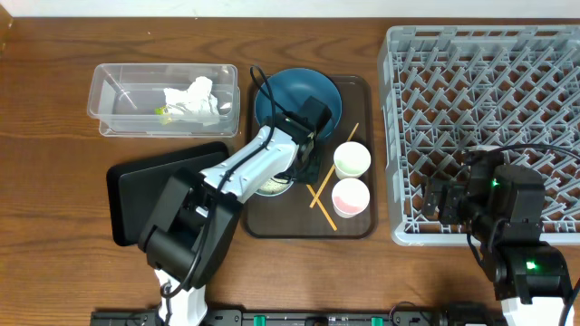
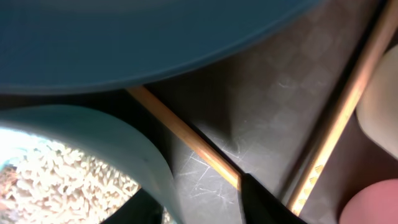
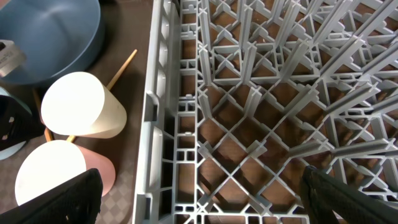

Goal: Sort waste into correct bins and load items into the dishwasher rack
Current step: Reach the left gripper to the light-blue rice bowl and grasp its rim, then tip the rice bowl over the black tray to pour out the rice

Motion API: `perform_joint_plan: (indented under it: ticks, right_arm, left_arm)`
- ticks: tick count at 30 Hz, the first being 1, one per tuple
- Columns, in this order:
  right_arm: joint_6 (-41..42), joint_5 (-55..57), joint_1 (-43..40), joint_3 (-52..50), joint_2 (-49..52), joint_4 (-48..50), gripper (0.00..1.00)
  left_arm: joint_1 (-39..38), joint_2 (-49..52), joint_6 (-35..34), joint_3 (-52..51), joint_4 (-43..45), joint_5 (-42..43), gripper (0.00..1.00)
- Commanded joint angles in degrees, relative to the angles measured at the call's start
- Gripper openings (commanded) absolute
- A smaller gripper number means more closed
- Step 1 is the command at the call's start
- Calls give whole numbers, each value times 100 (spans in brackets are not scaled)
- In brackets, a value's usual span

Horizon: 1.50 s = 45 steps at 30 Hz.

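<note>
A clear tub [image 1: 109, 91] is seen at the far left, with the tissue [image 1: 195, 100] and wrapper [image 1: 161, 112] inside it. Below it the black tray [image 1: 136, 195] is laid, partly covered by the left arm. The left gripper [image 1: 304, 145] is held low over the brown tray [image 1: 272, 222], astride the rim of the bowl [image 2: 93, 134], in which grains [image 2: 62, 180] are heaped. One chopstick [image 2: 180, 134] is met by a dark finger [image 2: 264, 202], but whether it is pinched cannot be told. The second chopstick [image 2: 339, 118] is crossed over it, beside the green cup [image 1: 352, 160] and pink cup [image 1: 351, 196]. At right the rack [image 1: 480, 81] is found, its near left corner overhung by the right gripper [image 3: 205, 208], fingers spread wide and nothing held.
</note>
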Motion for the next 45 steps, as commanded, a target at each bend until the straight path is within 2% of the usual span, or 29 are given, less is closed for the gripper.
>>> perform_joint_plan:
  ticks: [1, 3, 7, 14, 21, 25, 31, 37, 45]
  right_arm:
    - [50, -24, 48, 136, -9, -4, 99]
    - [50, -22, 48, 136, -9, -4, 99]
    - [50, -24, 48, 136, -9, -11, 99]
    - [48, -22, 48, 136, -9, -48, 99]
    - [48, -22, 48, 136, -9, -48, 99]
    - [48, -22, 48, 136, -9, -46, 99]
    - [48, -22, 48, 136, -9, -46, 99]
    - [48, -22, 48, 136, -9, -48, 99]
    - [48, -22, 48, 136, -9, -46, 99]
  left_arm:
    - [2, 24, 11, 13, 22, -109, 29]
    - [2, 24, 11, 13, 24, -111, 24]
    - [4, 24, 9, 13, 0, -136, 6]
    - [9, -278, 11, 15, -319, -505, 6]
    - [136, -1244, 7, 15, -680, -494, 6]
    - [494, -1832, -157, 15, -933, -382, 6]
    - [1574, -2194, 192, 13, -1163, 1222, 6]
    - [2850, -2184, 1029, -179, -1182, 2903, 6]
    - [4634, -2175, 2170, -966, -1115, 5156, 6]
